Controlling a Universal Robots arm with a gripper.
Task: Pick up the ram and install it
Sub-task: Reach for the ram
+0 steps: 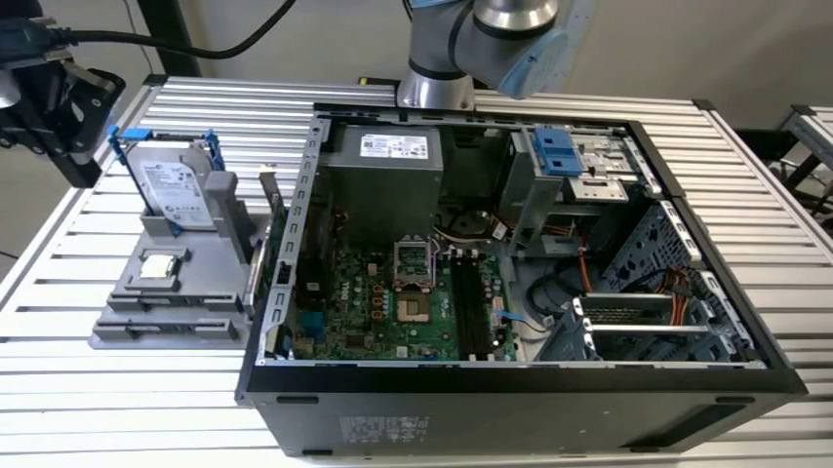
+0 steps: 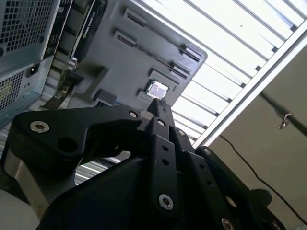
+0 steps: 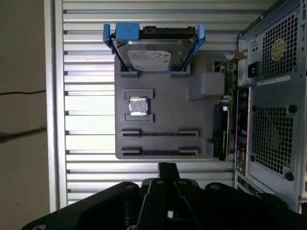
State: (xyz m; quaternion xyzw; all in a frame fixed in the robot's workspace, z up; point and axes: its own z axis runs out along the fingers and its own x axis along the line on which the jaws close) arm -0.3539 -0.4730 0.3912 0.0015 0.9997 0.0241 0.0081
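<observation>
My black gripper [image 1: 81, 161] hangs above the table at the exterior view's left, beside the grey parts holder [image 1: 131, 331]. In both wrist views its fingers [image 3: 166, 167] meet at the tip [image 2: 158, 106] with nothing between them, so it is shut. The first wrist view looks down on the holder [image 3: 163, 108], where two long narrow slots [image 3: 158, 133] each show a thin dark strip edge-on. I cannot tell whether either strip is the ram. The open computer case [image 1: 299, 292] lies on its side, and the motherboard's long memory slots [image 1: 471, 302] are exposed.
On the holder stand a silver hard drive with blue rails [image 3: 152, 50] and a small square processor chip [image 3: 138, 106]. An upright green card [image 3: 229, 81] sits between the holder and the case. The arm's base [image 1: 436, 88] rises behind the case. A slatted metal table [image 1: 131, 409] carries everything.
</observation>
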